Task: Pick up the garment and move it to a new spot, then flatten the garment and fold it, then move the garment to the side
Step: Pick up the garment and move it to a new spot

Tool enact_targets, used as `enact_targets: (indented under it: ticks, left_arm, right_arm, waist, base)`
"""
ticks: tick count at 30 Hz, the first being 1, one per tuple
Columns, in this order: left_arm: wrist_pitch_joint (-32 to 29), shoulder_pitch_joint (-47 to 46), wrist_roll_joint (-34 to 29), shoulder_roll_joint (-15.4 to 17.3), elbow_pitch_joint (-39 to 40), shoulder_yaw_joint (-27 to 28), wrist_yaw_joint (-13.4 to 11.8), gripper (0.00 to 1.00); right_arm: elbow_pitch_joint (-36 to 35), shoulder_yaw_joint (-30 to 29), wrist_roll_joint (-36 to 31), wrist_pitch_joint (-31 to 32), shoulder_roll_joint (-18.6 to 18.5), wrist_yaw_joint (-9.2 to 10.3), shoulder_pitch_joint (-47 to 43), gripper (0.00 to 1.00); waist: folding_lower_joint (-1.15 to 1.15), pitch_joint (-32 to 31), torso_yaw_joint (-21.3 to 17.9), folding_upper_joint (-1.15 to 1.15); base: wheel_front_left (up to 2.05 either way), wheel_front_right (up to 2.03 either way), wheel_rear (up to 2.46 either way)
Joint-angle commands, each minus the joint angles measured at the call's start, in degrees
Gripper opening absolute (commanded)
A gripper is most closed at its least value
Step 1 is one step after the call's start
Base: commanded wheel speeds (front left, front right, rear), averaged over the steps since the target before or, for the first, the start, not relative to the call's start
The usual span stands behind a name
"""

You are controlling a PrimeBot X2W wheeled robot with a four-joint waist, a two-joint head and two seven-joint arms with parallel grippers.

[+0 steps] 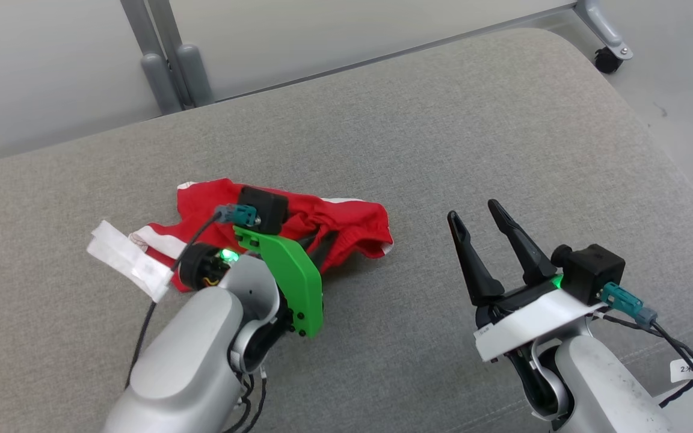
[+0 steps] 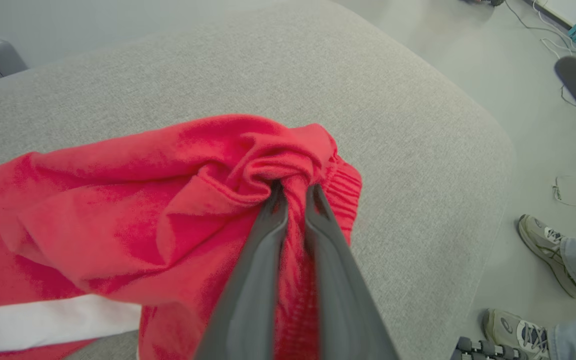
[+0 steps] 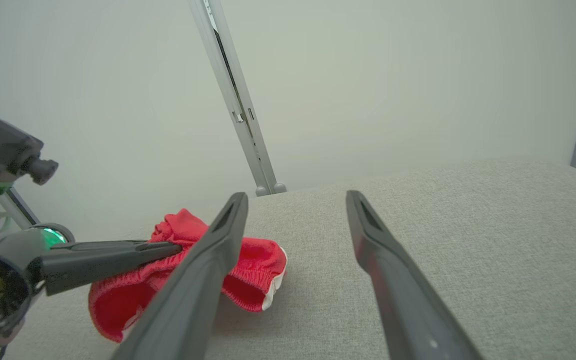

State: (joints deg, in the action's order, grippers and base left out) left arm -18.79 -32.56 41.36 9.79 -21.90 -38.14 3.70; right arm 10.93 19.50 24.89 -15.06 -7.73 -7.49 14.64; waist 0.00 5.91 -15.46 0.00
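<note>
Left gripper [image 2: 292, 190]: is clamping almost fully closed on a bunched fold of the garment [image 1: 346, 219], close to its elastic waistband, and red cloth is showing between the two fingers.
Garment: red with a white stripe, is lying crumpled on the left half of the cushion [image 1: 443, 120]. Most of it is resting on the cushion, and the pinched fold is bunching up toward the fingers.
Right gripper [image 1: 473, 209]: is hovering over the right half of the cushion with its fingers spread wide, gripping nothing and touching nothing, well apart from the cloth.
Step in hand: judging by how things are lying, the first step, picking the garment up. The grasp is looking made, but the carry to a new spot is not yet done.
Next move: is calling for a lift high enough that the hanging cloth is not dragging over the cushion, then a carry to another part of the cushion. A single pinch is likely leaving the rest dangling.
Shoes [image 2: 543, 240]: a person's feet are standing on the floor just off the cushion's rounded corner.
</note>
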Motion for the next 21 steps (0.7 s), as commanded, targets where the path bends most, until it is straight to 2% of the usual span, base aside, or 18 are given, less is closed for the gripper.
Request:
enact_targets:
  ticks: [1, 2, 6, 10, 14, 21]
  left_arm:
    - [1.74, 0.79, -0.98, -0.99, -2.63, -0.49, 0.68, 0.30]
    - [2.83, 0.77, -1.11, -1.65, -4.25, -0.83, 0.96, 1.00]
    - [7.56, -0.56, -0.52, -3.68, -8.80, -1.30, 2.09, 1.00]
    - [11.49, -1.19, -0.17, -3.66, -9.54, -1.33, 2.88, 1.00]
    - [15.47, -0.39, -0.41, -0.99, -7.66, 0.38, 2.96, 1.00]
    - [23.68, 4.52, -1.02, 5.98, -0.15, 6.75, -2.06, 1.00]
  right_arm:
    - [0.35, 0.18, 0.27, -0.16, -0.05, 0.00, -0.14, 1.00]
    - [0.50, 0.21, 0.25, -0.15, -0.14, 0.01, -0.32, 1.00]
    - [1.00, 0.22, 0.00, -0.16, -0.78, 0.00, -0.97, 1.00]
    - [1.05, 0.18, 0.05, -0.15, -1.42, 0.00, -1.36, 1.00]
    - [0.80, -0.37, 0.13, -0.15, -1.90, 0.00, -1.94, 1.00]
    - [-0.02, -1.59, -0.21, -0.16, -2.63, 0.00, -3.93, 1.00]
  waist:
    - [0.00, 0.23, -0.63, 0.00]
    - [0.00, 0.06, -0.54, 0.00]
    - [0.00, -1.05, 1.09, 0.00]
    - [0.00, -2.49, 3.49, 0.00]
    - [0.00, -3.52, 5.56, 0.00]
    - [0.00, -4.89, 8.41, 0.00]
  base:
    - [0.00, 0.00, 0.00]
    - [0.00, 0.00, 0.00]
    - [0.00, 0.00, 0.00]
    - [0.00, 0.00, 0.00]
    - [0.00, 0.00, 0.00]
    - [0.00, 0.00, 0.00]
